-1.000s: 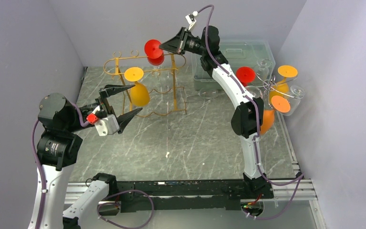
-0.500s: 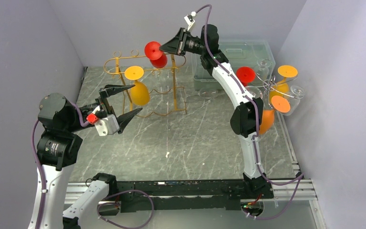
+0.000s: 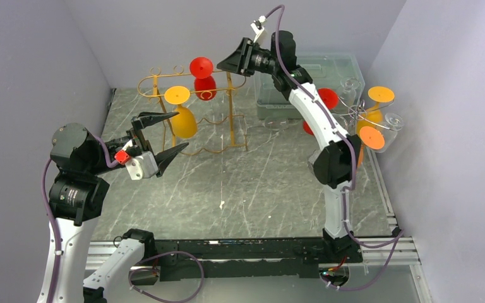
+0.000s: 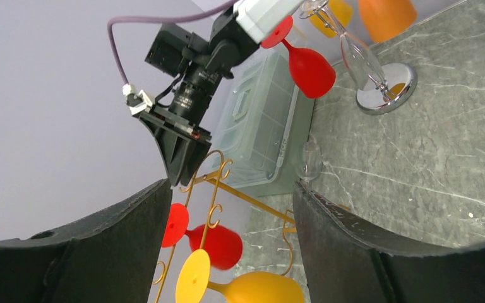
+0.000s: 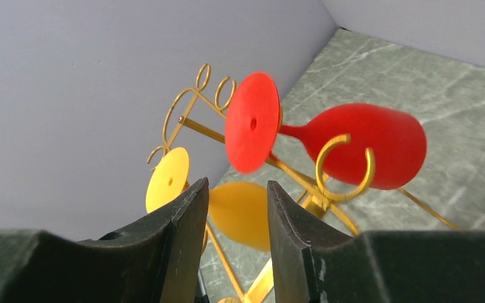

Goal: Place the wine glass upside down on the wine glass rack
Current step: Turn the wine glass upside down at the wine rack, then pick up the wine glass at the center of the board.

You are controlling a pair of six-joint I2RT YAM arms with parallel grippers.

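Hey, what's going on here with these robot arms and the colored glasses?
The red wine glass hangs upside down on the gold rack, foot up, next to a yellow glass hung the same way. The right gripper is open just beside the red glass's foot and holds nothing. The left gripper is open too, empty, near the yellow glass. More glasses sit on a stand at the right.
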